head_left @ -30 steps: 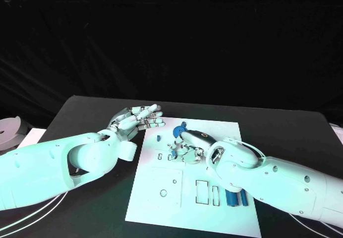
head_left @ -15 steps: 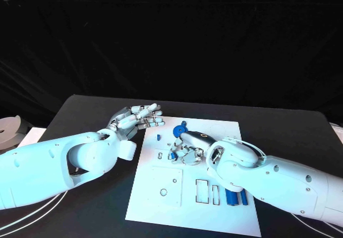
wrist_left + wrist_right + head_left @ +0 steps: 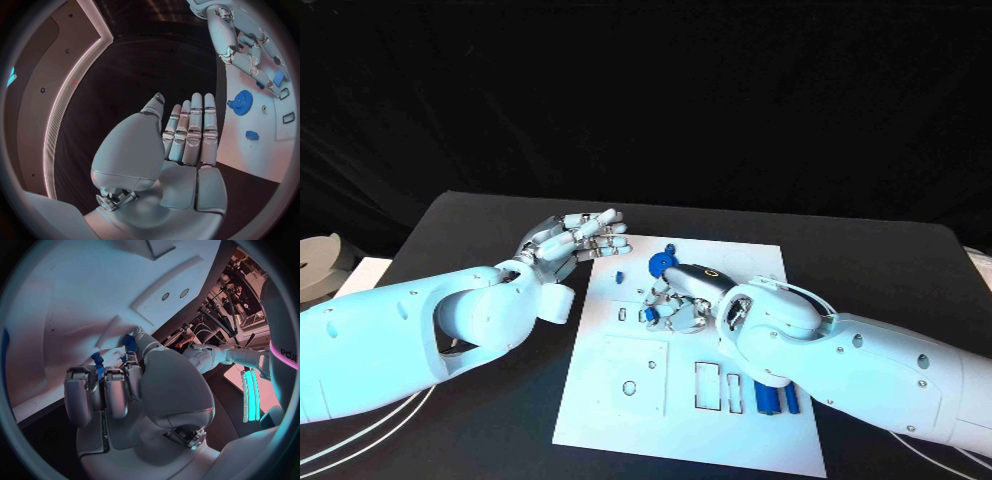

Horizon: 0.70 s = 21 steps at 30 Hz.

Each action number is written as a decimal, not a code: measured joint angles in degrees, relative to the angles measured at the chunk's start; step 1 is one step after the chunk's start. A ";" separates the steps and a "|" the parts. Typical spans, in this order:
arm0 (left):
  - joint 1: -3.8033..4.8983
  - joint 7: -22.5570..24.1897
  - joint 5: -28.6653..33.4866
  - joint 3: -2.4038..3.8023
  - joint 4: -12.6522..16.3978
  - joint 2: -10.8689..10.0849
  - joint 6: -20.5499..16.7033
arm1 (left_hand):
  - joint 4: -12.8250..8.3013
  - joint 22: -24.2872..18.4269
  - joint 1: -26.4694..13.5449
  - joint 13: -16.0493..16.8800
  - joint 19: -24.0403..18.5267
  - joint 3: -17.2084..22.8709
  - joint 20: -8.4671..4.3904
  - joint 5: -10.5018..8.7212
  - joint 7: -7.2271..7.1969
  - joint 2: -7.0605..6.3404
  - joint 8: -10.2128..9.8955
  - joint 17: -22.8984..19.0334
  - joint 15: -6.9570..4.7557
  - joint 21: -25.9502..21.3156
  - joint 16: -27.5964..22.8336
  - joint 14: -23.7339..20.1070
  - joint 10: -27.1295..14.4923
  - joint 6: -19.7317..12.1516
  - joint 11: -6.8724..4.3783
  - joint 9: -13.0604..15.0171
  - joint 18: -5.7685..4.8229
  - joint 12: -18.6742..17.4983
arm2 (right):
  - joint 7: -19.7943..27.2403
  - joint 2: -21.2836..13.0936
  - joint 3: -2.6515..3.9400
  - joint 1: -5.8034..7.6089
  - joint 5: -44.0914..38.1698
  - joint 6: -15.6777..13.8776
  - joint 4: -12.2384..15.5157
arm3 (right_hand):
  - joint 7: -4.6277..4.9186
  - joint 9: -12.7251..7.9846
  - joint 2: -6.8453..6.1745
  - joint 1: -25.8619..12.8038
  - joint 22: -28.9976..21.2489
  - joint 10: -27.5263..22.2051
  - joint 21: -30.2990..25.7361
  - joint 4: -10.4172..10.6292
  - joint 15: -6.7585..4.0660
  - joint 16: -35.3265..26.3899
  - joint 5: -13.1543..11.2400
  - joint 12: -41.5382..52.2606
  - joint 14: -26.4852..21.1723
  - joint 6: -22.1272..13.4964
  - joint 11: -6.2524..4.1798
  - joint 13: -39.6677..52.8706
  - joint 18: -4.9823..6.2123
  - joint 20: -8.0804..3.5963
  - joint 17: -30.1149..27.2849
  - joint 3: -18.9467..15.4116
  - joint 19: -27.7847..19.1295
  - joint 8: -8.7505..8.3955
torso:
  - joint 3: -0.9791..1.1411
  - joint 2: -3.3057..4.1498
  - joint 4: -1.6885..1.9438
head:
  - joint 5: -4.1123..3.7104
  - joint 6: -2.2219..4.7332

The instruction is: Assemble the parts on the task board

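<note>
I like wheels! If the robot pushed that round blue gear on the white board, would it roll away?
Probably not. The blue gear seems to lie flat on the task board, so a push would likely slide it. It looks small, stiff and light. Set on its edge, its round shape could roll.

Black table (image 3: 473, 225) w/ the white task board (image 3: 639, 400) flat on its middle. A white roll (image 3: 318, 260) sits well to the left of the board, at the table's edge, partly cut off.
</note>
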 measured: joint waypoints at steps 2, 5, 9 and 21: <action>0.00 0.00 0.00 0.00 -0.01 0.00 0.00 | 0.00 0.00 0.00 0.00 0.00 0.00 0.00 0.00 0.00 0.00 0.00 0.00 0.00 0.00 0.00 0.00 0.00 0.00 0.00 0.00 0.00 0.00 | 0.02 -0.05 -0.04 -0.03 -0.01 -0.21 0.07 | -0.01 0.00 0.00 0.00 0.00 0.00 0.00 -0.06 0.00 0.00 0.32 0.01 0.00 -0.01 0.00 -0.02 0.00 0.00 0.00 0.06 0.00 -0.11 | 0.00 0.00 0.00 | 0.00 0.02; 0.00 0.00 0.00 0.00 -0.03 0.03 0.00 | 0.00 0.00 0.00 0.00 0.00 0.00 0.00 0.00 0.00 0.00 0.00 0.00 0.00 0.00 0.00 0.00 0.00 0.00 0.00 0.00 0.00 0.00 | 0.20 -0.14 -0.13 -0.10 0.04 -0.68 0.14 | -0.04 0.00 0.02 0.03 0.00 0.00 0.00 -0.26 0.00 0.00 0.32 -0.01 0.00 -0.05 0.00 -0.10 0.00 0.00 0.00 0.25 0.00 -0.17 | 0.00 0.00 -0.01 | 0.03 0.05; 0.00 0.00 0.00 0.00 -0.06 0.04 0.01 | 0.00 0.00 0.00 0.00 0.00 0.00 0.00 0.00 0.00 0.00 0.00 0.00 0.00 0.00 0.00 0.00 0.00 0.00 0.00 0.00 0.00 0.00 | 0.47 -0.24 -0.25 -0.21 0.29 -1.43 0.18 | -0.04 0.01 0.03 0.04 -0.01 0.00 0.00 -0.26 0.00 -0.23 0.43 -1.12 0.00 -0.05 0.00 -0.05 0.00 0.00 0.00 0.26 0.00 -0.31 | 0.00 0.00 -0.04 | 0.08 0.10; 0.00 -0.03 0.00 -0.01 -0.26 -0.01 0.01 | 0.00 0.01 0.00 0.00 0.00 0.00 0.00 0.00 0.00 0.00 0.00 0.08 0.00 0.00 0.00 0.00 0.00 0.00 0.00 0.00 0.00 0.00 | 2.25 -1.24 -0.60 -0.57 2.40 -4.27 0.30 | 0.31 0.44 0.03 0.05 -0.02 -1.75 0.00 -0.81 0.00 -0.23 0.67 -5.54 0.00 -0.04 0.11 2.47 0.00 0.00 -0.01 0.81 0.00 -0.60 | 0.00 -0.01 0.00 | 0.03 0.19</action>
